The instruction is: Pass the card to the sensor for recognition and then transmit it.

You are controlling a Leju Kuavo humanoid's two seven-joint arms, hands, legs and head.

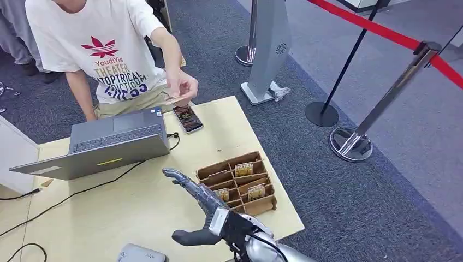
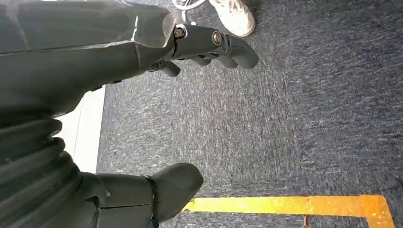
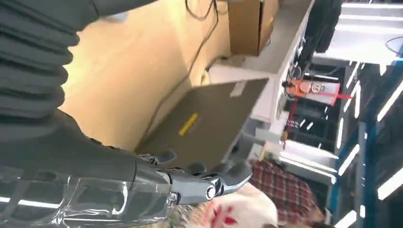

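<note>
Above the desk [image 1: 136, 213] we raise our right hand [image 1: 199, 210], fingers spread and empty; our left hand [image 2: 142, 118] hangs slack over carpet. At the far edge, a person's hand [image 1: 183, 87] holds the card [image 1: 173, 100] above the sensor [image 1: 188, 118].

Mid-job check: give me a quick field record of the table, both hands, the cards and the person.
right hand: open, fingers extended over the table, holding nothing
left hand: hangs over the carpet, holding nothing
card rack: cardboard, on the table's right side, cards standing in several slots
person's hand: holds a card above the dark device at the table's far edge
laptop: open, facing the person
</note>
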